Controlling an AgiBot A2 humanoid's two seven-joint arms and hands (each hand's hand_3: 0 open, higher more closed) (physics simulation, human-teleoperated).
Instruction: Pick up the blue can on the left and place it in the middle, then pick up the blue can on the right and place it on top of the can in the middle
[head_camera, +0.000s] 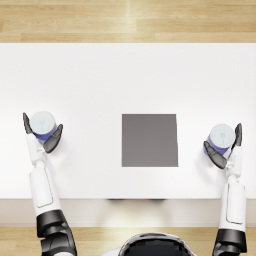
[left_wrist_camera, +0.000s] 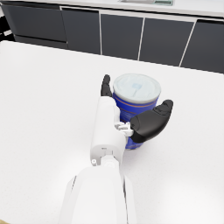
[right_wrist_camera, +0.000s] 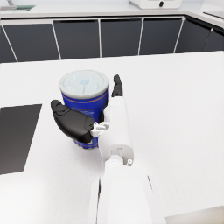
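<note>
The left blue can with a pale lid stands upright on the white table, left of the dark grey square mat. My left hand brackets it. The fingers lie straight along one side of this can and the thumb is spread at the other. My left hand does not close around it. The right blue can stands right of the mat. My right hand flanks that can the same way, thumb and straight fingers apart.
The mat lies flat at the table's middle with nothing on it. Dark cabinet fronts stand beyond the table's far edge. A wooden floor strip shows past the table.
</note>
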